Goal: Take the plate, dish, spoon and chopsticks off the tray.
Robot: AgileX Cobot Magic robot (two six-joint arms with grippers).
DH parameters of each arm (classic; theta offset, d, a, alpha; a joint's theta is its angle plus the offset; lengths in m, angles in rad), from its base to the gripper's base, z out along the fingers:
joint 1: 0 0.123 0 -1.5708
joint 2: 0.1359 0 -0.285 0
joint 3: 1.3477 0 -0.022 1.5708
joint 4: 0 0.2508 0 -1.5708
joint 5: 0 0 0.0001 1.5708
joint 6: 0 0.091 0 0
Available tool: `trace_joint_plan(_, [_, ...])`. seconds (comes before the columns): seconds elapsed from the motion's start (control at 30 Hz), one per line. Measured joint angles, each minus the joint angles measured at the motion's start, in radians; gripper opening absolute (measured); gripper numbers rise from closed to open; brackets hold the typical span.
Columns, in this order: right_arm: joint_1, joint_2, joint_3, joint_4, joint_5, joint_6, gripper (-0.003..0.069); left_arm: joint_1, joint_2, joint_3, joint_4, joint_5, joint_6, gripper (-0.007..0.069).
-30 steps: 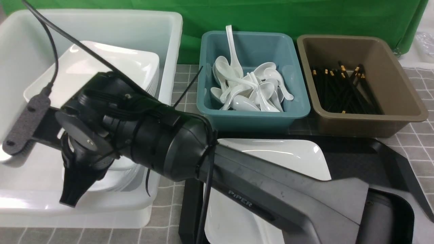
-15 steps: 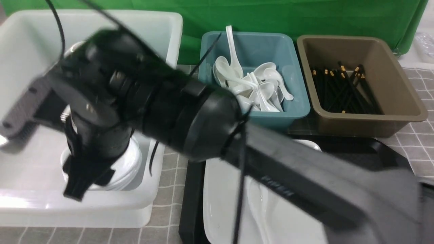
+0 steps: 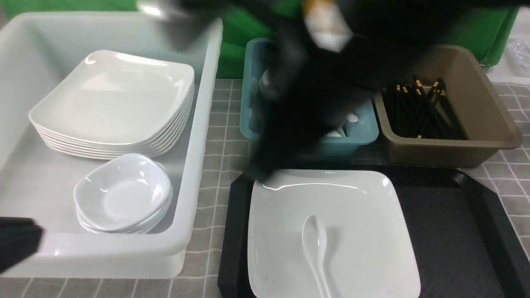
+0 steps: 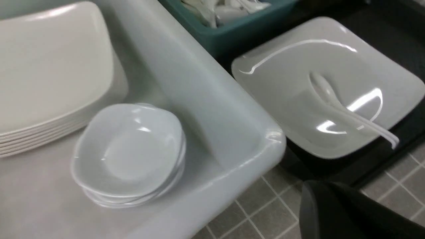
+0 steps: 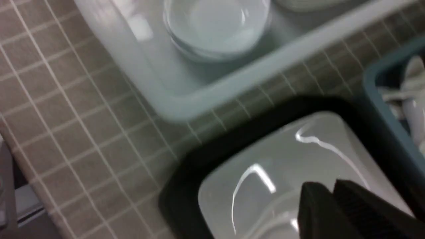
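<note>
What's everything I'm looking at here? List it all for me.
tub: one, white, left
large plates: stack, white, tub's far part
small dishes: stack, white, tub's near part
teal bin: one, behind tray
spoons: heap, white, in teal bin
brown bin: one, right of teal bin
black chopsticks: many, gold-banded, in brown bin
tray: one, black, front
plate: one, white, on tray
spoon: one, white, on plate
cloth: one, grey checked, underneath
left gripper: one, black, shut, by tub's near corner
right gripper: one, black, shut, above plate's far edge
</note>
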Motion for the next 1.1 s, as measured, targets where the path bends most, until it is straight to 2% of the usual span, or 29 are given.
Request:
trace_joint_plan(0.1, [-0.048,-0.206,0.271,-0.001,-0.017,0.067,0.0106,-0.049,0.133,-0.015,-0.034,-0.023,0.000,0.0021])
trace_joint_plan(0.2, [-0.090,-0.413,0.499,-0.019,-0.045,0.146,0.0113,-0.079,0.307,-0.052,-0.122,-0.071,0.036,0.0021])
trace_joint_plan(0.33, [-0.115,-0.645,0.672,-0.079,-0.054,0.247,0.0119,-0.105,0.530,-0.104,-0.219,-0.162,0.084,0.0021])
trace_joint_plan(0.47, [-0.115,-0.854,0.800,-0.120,-0.053,0.330,0.0123,-0.162,0.752,-0.162,-0.243,-0.224,0.079,0.0021])
trace_joint_plan(0.6, [-0.115,-1.014,0.863,-0.126,-0.055,0.364,0.0125,-0.266,0.941,-0.253,-0.242,-0.232,0.006,0.0021])
trace_joint_plan(0.63, [-0.115,-1.068,0.879,-0.127,-0.056,0.369,0.0126,-0.310,1.028,-0.311,-0.237,-0.228,-0.064,0.0021])
trace_joint_plan(0.73, [-0.115,-1.130,0.890,-0.129,-0.055,0.370,0.0131,-0.354,1.124,-0.391,-0.221,-0.202,-0.137,0.0028])
trace_joint_plan(0.8, [-0.115,-1.159,0.892,-0.129,-0.055,0.355,0.0137,-0.367,1.196,-0.455,-0.211,-0.167,-0.172,0.0052])
trace_joint_plan(0.93, [-0.115,-1.173,0.895,-0.130,-0.055,0.308,0.0144,-0.364,1.297,-0.529,-0.187,-0.120,-0.241,0.0153])
trace_joint_plan(1.03, [-0.115,-1.173,0.896,-0.130,-0.055,0.263,0.0144,-0.356,1.360,-0.556,-0.175,-0.112,-0.332,0.0282])
trace_joint_plan(1.07, [-0.115,-1.173,0.896,-0.130,-0.055,0.261,0.0144,-0.356,1.364,-0.557,-0.175,-0.112,-0.337,0.0290])
trace_joint_plan(1.1, [-0.115,-1.173,0.896,-0.130,-0.056,0.241,0.0144,-0.355,1.393,-0.564,-0.157,-0.118,-0.363,0.0347])
